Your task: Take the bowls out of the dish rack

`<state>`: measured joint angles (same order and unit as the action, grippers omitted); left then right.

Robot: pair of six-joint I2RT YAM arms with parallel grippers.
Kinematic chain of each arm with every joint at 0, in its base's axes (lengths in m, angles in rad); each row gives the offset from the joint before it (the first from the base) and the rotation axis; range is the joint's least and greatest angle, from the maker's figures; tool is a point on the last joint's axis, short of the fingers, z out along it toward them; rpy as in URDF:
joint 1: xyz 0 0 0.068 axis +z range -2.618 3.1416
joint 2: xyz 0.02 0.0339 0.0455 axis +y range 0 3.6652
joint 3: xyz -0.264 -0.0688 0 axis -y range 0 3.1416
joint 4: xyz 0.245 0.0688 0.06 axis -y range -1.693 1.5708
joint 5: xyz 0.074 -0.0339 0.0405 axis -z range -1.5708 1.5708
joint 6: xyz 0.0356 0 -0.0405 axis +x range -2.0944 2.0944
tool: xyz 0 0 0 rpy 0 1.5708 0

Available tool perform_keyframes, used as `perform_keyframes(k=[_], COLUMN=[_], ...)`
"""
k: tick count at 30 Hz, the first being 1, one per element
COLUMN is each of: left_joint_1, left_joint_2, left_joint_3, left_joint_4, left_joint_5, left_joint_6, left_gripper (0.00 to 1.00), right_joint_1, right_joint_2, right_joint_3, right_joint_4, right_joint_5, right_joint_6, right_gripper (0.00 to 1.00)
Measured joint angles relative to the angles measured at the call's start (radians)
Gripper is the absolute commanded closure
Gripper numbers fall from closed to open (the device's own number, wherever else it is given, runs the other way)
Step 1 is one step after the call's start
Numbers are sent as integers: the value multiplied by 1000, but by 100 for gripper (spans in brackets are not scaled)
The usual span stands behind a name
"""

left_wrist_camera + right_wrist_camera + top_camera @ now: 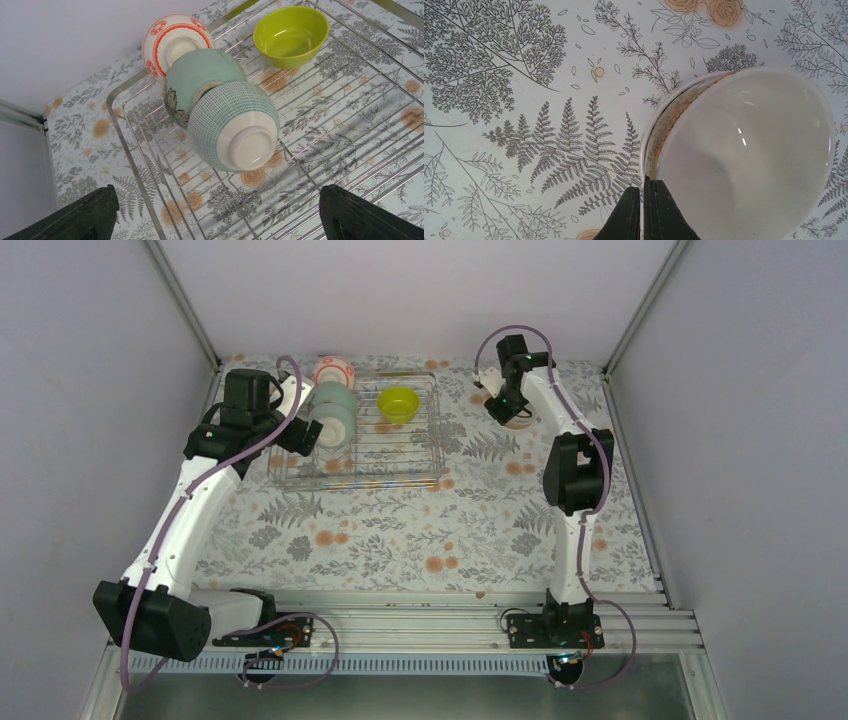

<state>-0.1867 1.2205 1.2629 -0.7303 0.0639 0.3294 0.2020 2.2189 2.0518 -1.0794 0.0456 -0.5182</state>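
The silver wire dish rack (437, 455) stands at the back left of the table. On its left side, bowls lean in a row on edge: a white one with orange-red pattern (172, 42), a pale mint one (200, 75), and a white one with a green grid (235, 125). A yellow-green bowl (398, 403) sits upright in the rack's far part. My left gripper (220, 220) is open wide, just left of the green-grid bowl, touching nothing. My right gripper (643, 192) is shut on the rim of a white bowl with a patterned outside (749, 160), low over the table right of the rack.
The table has a floral cloth (400, 540). Grey walls close in the back and both sides. The rack's rim (127, 155) runs under my left fingers. A metal rail (420, 625) with the arm bases runs along the near edge.
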Motion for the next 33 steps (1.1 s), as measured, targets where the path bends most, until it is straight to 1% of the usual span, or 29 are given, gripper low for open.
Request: perform_keyframes(k=[14, 21, 33], left_joint_1=[0, 0, 0], left_joint_2=[0, 0, 0], left_joint_3=[0, 0, 0], left_joint_4=[-1, -1, -2], left_joint_5=[0, 0, 0], left_joint_6=[0, 0, 0], left_gripper=[0, 0, 0], right_joint_1=[-1, -5, -14], right_joint_2=[12, 13, 51], right_joint_3=[5, 35, 36], right_joint_4=[15, 24, 28], right_joint_5=[-23, -38, -44], right_joint_6=[3, 7, 11], right_gripper=[96, 96, 96])
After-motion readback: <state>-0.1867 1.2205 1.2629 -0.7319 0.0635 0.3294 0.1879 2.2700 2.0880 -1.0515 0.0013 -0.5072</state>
